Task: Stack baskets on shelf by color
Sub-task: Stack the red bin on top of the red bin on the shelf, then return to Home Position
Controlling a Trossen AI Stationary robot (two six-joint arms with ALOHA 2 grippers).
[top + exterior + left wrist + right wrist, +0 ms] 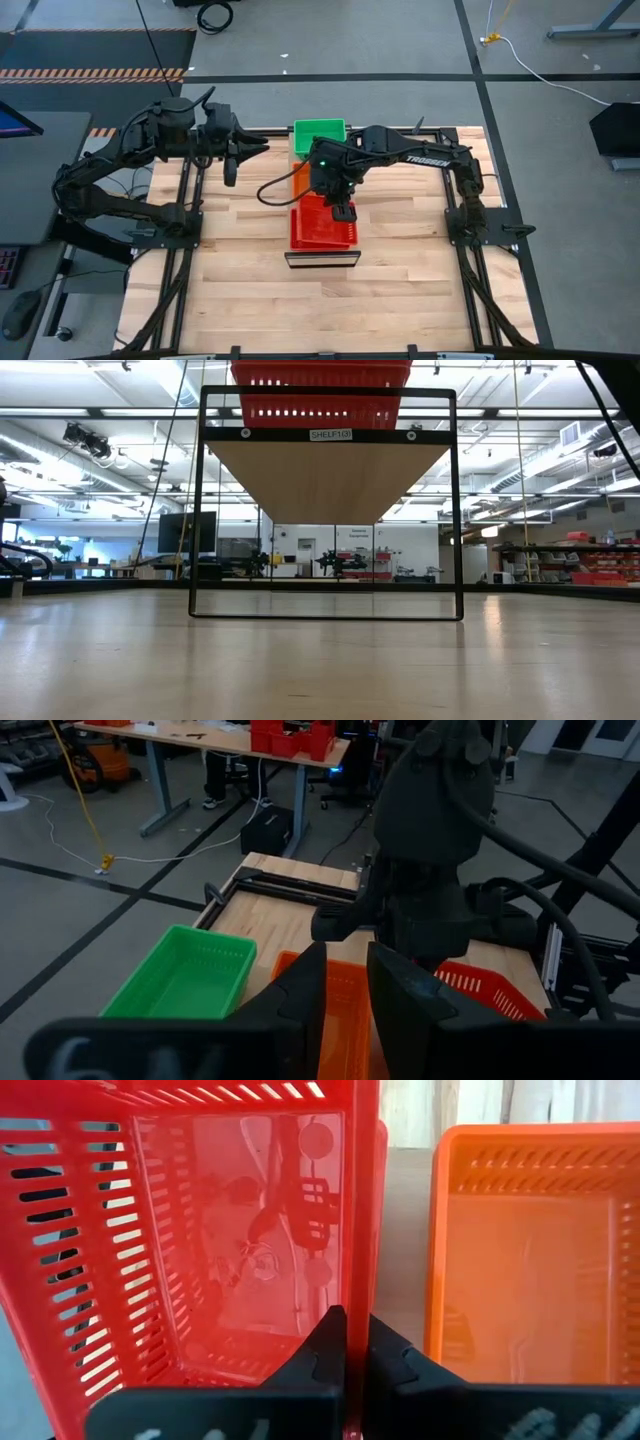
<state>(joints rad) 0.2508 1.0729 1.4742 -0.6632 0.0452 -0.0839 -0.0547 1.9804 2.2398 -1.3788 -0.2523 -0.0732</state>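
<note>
Item: red basket [318, 222] on shelf [322, 259] end, w/ orange [301, 178] & green [319, 133] in row behind, R gripper [344, 212] pinched shut on its wall, prob. seating it on the stack; L gripper [231, 172] idle, part-open, empty, table's L side.

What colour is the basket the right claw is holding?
Red: the rectangular plastic mesh basket pinched in the right claw, clearest in the right wrist view.

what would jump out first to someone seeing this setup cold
The right gripper pinches the wall of a red basket over the near end of the shelf, mid-table. Behind it sit an orange basket and a green basket at the far end. The left gripper hovers beside the green one, holding nothing.
</note>
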